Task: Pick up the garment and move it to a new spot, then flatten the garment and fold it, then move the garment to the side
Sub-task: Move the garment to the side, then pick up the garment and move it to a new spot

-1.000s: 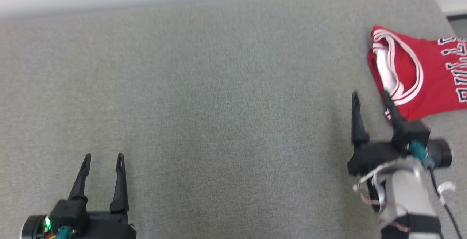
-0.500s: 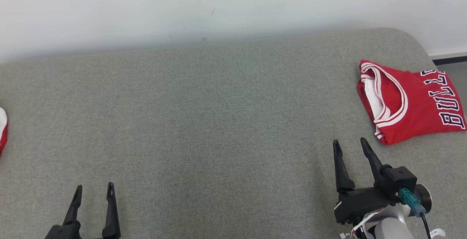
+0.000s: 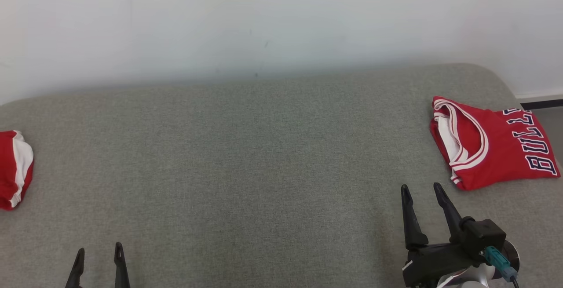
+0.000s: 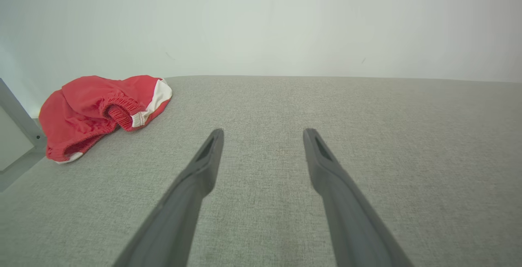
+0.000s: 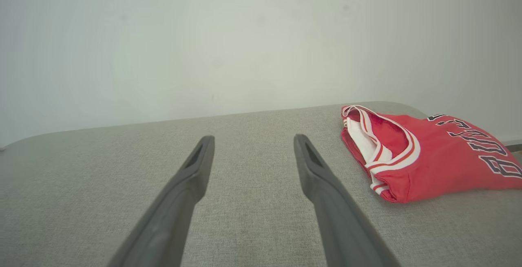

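Observation:
A red garment, a jersey [image 3: 497, 147] with white trim and dark lettering, lies folded at the right end of the grey padded surface [image 3: 264, 169]. My right gripper [image 3: 420, 186] stands open just in front and left of it, apart from the cloth and holding nothing. The right wrist view has the jersey [image 5: 428, 161] to the right of the open fingers [image 5: 326, 185]. My left gripper [image 3: 99, 248] is open and empty at the lower left. A crumpled pair of red shorts [image 3: 11, 169] lies at the far left edge, and the left wrist view puts the shorts [image 4: 94, 112] ahead and left of the left gripper [image 4: 264, 130].
A pale wall [image 3: 281, 20] runs along the far edge of the surface. A grey post [image 4: 16, 120] stands by the left end. A dark baseboard [image 3: 541, 102] and floor show past the rounded right corner. Bare grey fabric lies between the two garments.
The head camera has tilted up, shifting the picture down and bringing the shorts into view. My right gripper has drawn back from the jersey's edge. Both grippers stay open.

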Controlling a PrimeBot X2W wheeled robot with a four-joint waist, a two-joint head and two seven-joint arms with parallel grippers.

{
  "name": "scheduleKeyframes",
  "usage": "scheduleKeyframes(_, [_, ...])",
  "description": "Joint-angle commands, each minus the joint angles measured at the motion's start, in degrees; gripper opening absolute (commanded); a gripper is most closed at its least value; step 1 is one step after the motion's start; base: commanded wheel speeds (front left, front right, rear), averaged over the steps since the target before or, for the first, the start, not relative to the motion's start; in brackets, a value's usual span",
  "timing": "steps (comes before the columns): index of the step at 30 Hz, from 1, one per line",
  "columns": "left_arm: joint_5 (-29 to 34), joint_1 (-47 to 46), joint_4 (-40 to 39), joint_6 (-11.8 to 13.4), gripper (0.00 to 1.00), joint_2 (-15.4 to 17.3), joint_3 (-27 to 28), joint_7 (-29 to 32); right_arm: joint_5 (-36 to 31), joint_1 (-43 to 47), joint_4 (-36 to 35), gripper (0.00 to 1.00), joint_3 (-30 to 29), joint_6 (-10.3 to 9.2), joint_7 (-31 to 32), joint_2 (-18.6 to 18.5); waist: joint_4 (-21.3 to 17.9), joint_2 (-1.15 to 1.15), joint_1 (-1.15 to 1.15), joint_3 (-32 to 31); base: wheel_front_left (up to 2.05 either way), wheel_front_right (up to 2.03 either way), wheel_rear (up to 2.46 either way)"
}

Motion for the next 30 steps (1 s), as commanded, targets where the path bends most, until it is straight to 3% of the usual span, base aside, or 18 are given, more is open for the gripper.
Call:
scheduleKeyframes(1, [0.1,0.8,-0.1,0.2,1.0,-0.2,0.1,-0.1,0.2,0.7,-0.2,1.0,0.2,-0.15,0.0,0.1,0.2,0.0,0.01,-0.2,0.0,0.0,0.0])
scheduleKeyframes(10, [0.3,0.6,-0.2,0.0,1.0,-0.2,0.0,-0.1,0.8,1.2,-0.7,1.0,0.7,-0.15,0.0,0.1,1.3,0.0,0.01,0.2,0.0,0.0,0.0])
scheduleKeyframes(15, [0.3,-0.6,0.1,-0.3,1.0,-0.2,-0.6,-0.1,0.8,1.0,-0.9,1.0,1.1,-0.15,0.0,0.1,4.0,0.0,0.01,1.2,0.0,0.0,0.0])
scheduleKeyframes(30, [-1.2,-1.8,1.3,0.1,1.0,-0.2,-0.2,-0.1,0.7,-1.6,-0.2,1.0,4.3,-0.15,0.0,0.1,22.9,0.0,0.01,4.1,0.0,0.0,0.0])
